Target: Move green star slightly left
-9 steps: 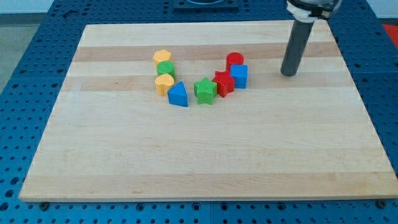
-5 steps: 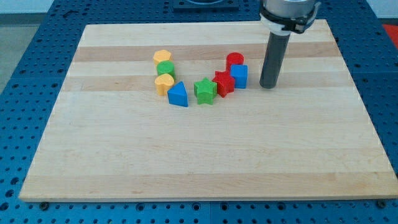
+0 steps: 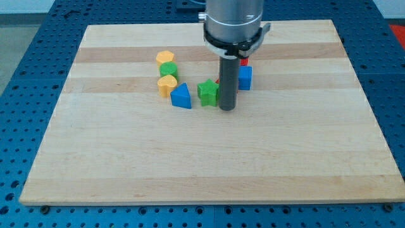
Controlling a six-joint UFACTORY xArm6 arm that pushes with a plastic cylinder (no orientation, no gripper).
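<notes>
The arm has swept in from the counter's right side, and my tip (image 3: 227, 108) now stands just off the right flank of the green star (image 3: 208, 92), touching it or a hair short; I cannot tell which. The tool is only a bare rod, with nothing on it to spread or close. The star itself sits in the same spot as a moment ago, near the middle of the counter (image 3: 190, 171) and a little toward the far edge, so the push has not started. The rod now hides most of the red star (image 3: 218, 82) and the red cylinder (image 3: 244, 62) behind it; the blue cube (image 3: 245, 77) shows to its right. A leftward shove looks well lined up, but room is tight: the blue wedge-shaped block (image 3: 181, 96) lies just left of the star, with the yellow block (image 3: 167, 84), the green cylinder (image 3: 168, 69) and another yellow block (image 3: 164, 58) stacked toward the far edge behind it. Only a short nudge is free. The near half of the counter is bare, and every edge lies well away.
</notes>
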